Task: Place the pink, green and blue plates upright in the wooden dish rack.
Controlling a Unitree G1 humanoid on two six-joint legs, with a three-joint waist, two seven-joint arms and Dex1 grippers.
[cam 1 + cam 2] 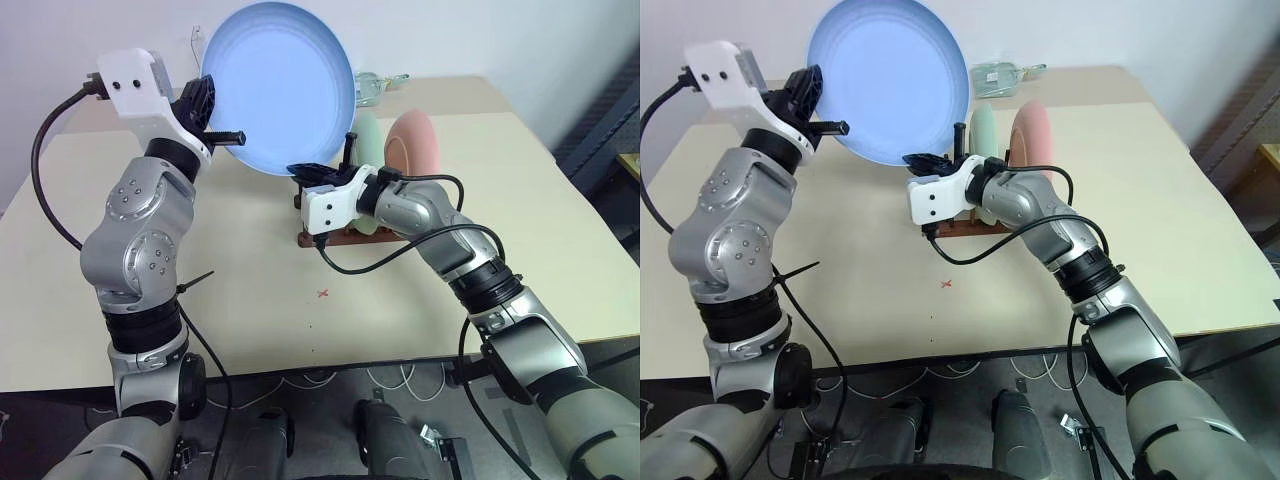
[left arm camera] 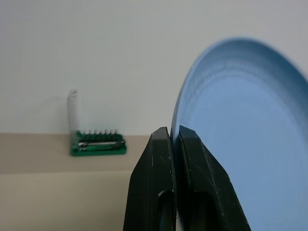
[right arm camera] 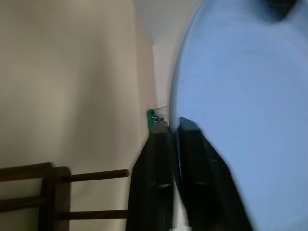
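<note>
Both hands are pinching the smooth round blue plate (image 1: 278, 85), held upright above the beige table (image 1: 560, 230): left hand (image 2: 175, 137) clamped on its rim, right hand (image 3: 174, 129) on the lower edge. Just behind, the dark wooden dish rack (image 3: 53, 195) with thin pegs already has the green plate (image 1: 984, 135) and pink plate (image 1: 1034, 135) standing in it.

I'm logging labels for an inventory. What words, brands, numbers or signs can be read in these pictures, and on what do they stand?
No readable words, brands or numbers.
Small red cross mark on the beige tabletop: a sign, not a letter.
Green box of tool bits: any print is too small to read.
Round light-blue plate: plain, unmarked.
</note>
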